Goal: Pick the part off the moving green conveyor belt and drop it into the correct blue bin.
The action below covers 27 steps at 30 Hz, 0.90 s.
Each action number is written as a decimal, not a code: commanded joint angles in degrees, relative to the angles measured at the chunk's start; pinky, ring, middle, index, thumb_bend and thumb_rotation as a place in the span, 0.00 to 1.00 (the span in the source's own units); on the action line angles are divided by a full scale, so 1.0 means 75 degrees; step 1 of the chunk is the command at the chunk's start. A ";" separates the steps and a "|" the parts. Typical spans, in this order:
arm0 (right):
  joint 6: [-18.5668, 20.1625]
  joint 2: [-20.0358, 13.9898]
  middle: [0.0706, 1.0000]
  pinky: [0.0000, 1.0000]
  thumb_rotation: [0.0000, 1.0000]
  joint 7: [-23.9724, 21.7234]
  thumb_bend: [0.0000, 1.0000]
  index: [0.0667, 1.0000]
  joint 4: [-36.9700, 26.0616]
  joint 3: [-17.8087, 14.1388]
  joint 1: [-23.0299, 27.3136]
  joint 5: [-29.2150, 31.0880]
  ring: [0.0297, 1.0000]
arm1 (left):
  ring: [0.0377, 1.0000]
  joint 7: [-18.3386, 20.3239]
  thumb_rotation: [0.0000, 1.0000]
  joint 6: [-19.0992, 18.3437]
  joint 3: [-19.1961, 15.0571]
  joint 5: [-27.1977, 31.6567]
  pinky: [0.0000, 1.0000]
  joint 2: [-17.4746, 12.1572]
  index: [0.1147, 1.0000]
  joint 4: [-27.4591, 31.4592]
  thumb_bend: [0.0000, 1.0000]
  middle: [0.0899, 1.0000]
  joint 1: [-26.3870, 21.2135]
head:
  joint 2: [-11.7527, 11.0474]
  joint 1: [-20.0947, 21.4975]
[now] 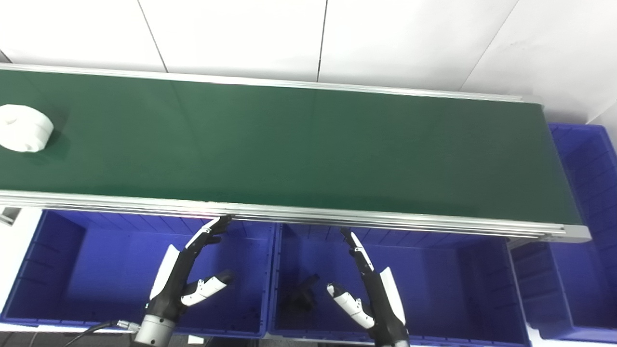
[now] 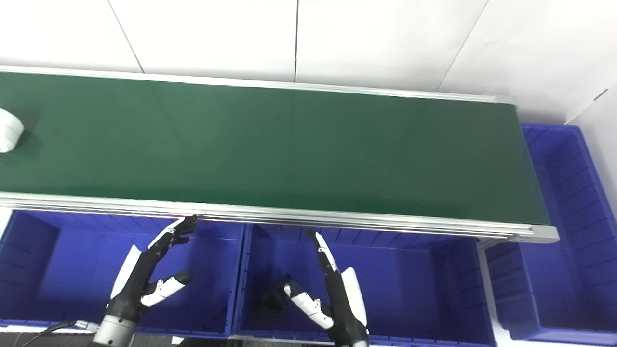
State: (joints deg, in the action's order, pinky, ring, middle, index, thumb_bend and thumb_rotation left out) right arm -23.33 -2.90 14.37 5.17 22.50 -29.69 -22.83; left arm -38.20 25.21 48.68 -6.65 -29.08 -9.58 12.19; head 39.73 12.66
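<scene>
A white round part (image 1: 23, 128) lies on the green conveyor belt (image 1: 289, 144) at its far left end; the right eye view shows only its edge (image 2: 8, 136). My left hand (image 1: 185, 279) hangs open over the left blue bin (image 1: 53, 270), fingers stretched up toward the belt's near rail. My right hand (image 1: 368, 289) is open over the middle blue bin (image 1: 458, 279), fingers likewise raised. Both hands are empty and far from the white part. A dark part (image 1: 301, 294) rests on the floor of the middle bin.
A third blue bin (image 1: 585, 193) stands past the belt's right end. The belt's aluminium near rail (image 1: 337, 217) runs just above both hands' fingertips. White wall panels rise behind the belt.
</scene>
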 commanded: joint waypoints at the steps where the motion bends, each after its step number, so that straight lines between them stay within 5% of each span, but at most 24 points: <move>1: -0.0460 0.0075 0.96 0.95 0.89 0.0034 0.70 0.95 -0.0155 0.0010 -0.0062 0.0037 0.97 | 0.83 -0.0271 0.86 0.0229 0.0031 -0.0180 0.79 -0.0084 0.83 0.0079 0.81 0.85 -0.0086 | 0.0011 0.0002; 18: -0.0462 0.0059 0.96 0.94 0.89 0.0085 0.70 0.95 -0.0163 0.0027 -0.0051 -0.0029 0.96 | 0.82 -0.0405 0.85 0.0229 0.0167 -0.0219 0.78 -0.0159 0.83 0.0146 0.80 0.84 -0.0133 | 0.0030 -0.0056; 27: -0.0475 -0.0157 0.97 0.96 0.91 0.0208 0.70 0.97 -0.0025 0.0139 0.0001 0.0169 0.97 | 0.81 -0.0595 0.82 0.0229 0.0460 -0.0293 0.79 -0.0128 0.82 0.0025 0.80 0.82 -0.0205 | -0.0539 -0.1549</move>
State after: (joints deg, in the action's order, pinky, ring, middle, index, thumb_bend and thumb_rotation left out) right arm -23.36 -3.52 14.87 5.58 22.96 -29.78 -22.52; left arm -41.61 25.21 52.19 -8.31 -29.35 -9.78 11.36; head 35.70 1.08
